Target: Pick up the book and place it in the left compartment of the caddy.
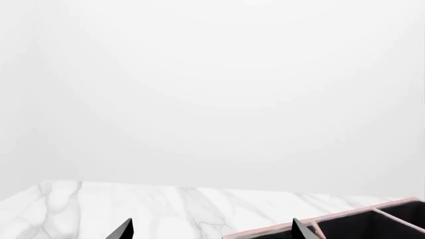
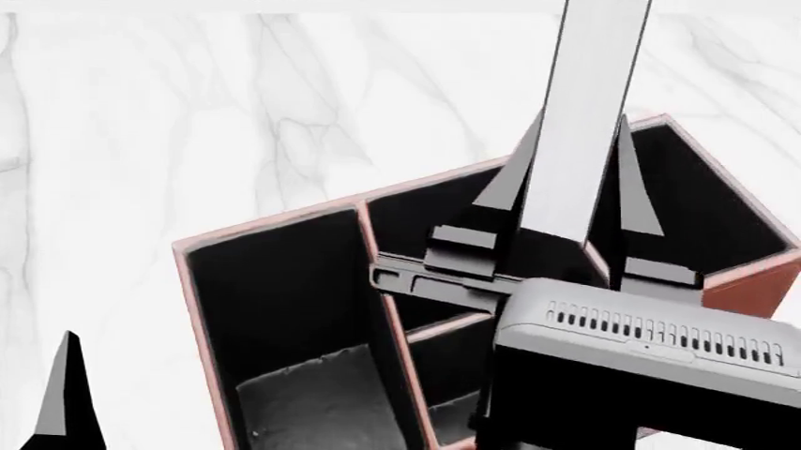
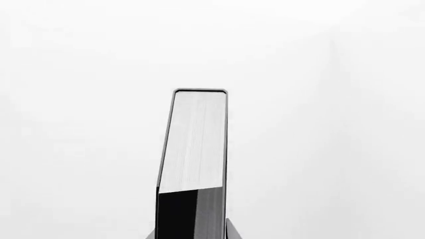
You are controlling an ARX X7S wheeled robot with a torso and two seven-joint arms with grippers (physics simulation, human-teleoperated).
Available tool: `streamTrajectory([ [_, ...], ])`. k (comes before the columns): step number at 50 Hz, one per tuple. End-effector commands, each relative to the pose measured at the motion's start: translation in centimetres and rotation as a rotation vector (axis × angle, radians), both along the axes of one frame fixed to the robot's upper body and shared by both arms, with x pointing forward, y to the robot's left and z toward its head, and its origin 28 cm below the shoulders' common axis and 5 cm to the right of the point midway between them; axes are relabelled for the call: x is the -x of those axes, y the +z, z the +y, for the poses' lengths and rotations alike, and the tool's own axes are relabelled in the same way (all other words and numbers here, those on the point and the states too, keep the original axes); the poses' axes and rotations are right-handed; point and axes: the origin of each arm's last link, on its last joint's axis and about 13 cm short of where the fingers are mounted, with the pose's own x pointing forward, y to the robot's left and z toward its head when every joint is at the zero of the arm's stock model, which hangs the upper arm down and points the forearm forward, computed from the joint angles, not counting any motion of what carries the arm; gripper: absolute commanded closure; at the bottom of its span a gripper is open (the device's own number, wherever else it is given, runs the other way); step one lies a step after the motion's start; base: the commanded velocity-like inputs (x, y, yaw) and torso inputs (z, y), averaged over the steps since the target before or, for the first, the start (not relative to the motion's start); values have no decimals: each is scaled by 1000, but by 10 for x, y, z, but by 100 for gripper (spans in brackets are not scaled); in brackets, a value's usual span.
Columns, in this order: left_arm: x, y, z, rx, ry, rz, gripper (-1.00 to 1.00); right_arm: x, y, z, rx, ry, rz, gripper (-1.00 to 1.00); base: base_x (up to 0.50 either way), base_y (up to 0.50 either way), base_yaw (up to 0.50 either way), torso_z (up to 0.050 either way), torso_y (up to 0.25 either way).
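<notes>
One book (image 2: 586, 122), clamped upright in the right gripper (image 2: 569, 202), above the caddy (image 2: 751, 286) and right of its left compartment (image 2: 294, 309); risk: lowering here drops it into the wrong bay; left gripper (image 2: 56, 398) idle, parted.

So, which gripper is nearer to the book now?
Right. The right gripper holds the book between its fingers, above the caddy. The left gripper is apart from it, low at the caddy's left side, holding nothing.
</notes>
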Motion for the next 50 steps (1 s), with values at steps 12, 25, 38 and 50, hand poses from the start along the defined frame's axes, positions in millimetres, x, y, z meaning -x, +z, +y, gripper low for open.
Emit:
streamTrajectory([
  [12, 0, 8, -1, -2, -3, 4, -100, 15, -3, -10, 91, 238, 195, 100, 0, 0, 0, 1, 1],
  [25, 1, 8, -2, -5, -7, 8, -100, 28, -7, -16, 60, 434, 301, 100, 0, 0, 0, 0, 2],
  [38, 0, 8, -3, -6, -8, 8, -100, 36, -6, -18, 16, 556, 365, 100, 0, 0, 0, 0, 2],
  [50, 1, 9, -3, -5, -7, 7, -100, 37, -12, -9, 27, 632, 395, 100, 0, 0, 0, 0, 2],
])
